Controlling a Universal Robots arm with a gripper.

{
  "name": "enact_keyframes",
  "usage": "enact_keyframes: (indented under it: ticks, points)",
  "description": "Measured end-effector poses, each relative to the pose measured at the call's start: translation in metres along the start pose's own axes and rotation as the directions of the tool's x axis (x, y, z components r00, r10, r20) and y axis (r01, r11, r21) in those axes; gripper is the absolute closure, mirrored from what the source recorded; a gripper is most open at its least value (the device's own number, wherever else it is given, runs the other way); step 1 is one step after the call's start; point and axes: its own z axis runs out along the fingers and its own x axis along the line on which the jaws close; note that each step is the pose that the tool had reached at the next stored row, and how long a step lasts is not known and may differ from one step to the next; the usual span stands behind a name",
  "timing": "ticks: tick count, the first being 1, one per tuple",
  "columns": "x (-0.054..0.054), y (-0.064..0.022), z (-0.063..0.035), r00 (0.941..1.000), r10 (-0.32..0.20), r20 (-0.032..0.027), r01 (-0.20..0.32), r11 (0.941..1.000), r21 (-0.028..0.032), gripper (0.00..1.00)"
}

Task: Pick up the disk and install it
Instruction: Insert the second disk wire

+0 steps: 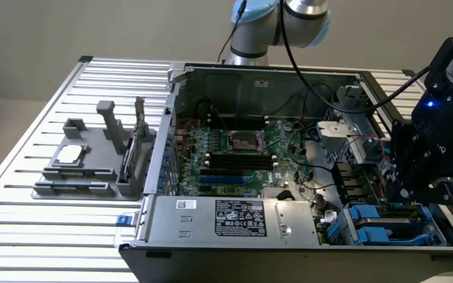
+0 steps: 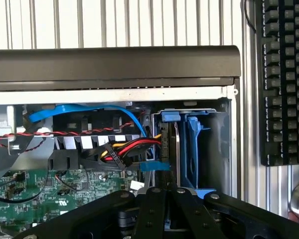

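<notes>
Over on the exterior view's left, a grey stand (image 1: 92,159) sits on the slatted counter (image 1: 22,236) beside the open computer case (image 1: 289,247). Inside lie the green board (image 1: 235,159) and the grey power box (image 1: 235,219). Cables (image 2: 129,149) crowd the blue drive bay (image 1: 384,227). Above it, the gripper (image 2: 159,191) has its fingers clenched on the disk (image 2: 170,149), standing on edge in the bay.

Even, soft light; glare on the slatted table (image 1: 22,194); case interior (image 1: 242,147) dim.
</notes>
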Motion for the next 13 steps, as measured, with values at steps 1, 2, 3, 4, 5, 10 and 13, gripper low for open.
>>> enact_keyframes:
  ticks: [1,2,3,4,5,10,13]
  points:
    - [0.000,-0.0014,-0.0008,1.0000,0.000,-0.0009,0.000,1.0000,0.0000,0.89]
    - [0.000,-0.0032,-0.0015,1.0000,0.000,-0.0016,0.000,1.0000,0.0000,0.89]
    - [0.000,-0.0054,-0.0022,1.0000,0.000,-0.0028,0.000,1.0000,0.0001,0.89]
    - [0.000,-0.0078,-0.0028,1.0000,0.000,-0.0041,0.000,1.0000,0.0001,0.89]
    - [-0.001,-0.0102,-0.0034,1.0000,0.000,-0.0055,0.000,1.0000,0.0002,0.89]
    - [-0.001,-0.0142,-0.0057,1.0000,0.001,-0.0093,-0.001,1.0000,0.0003,0.89]
    - [-0.001,-0.0141,-0.0058,0.9999,0.001,-0.0101,-0.001,1.0000,0.0004,0.89]
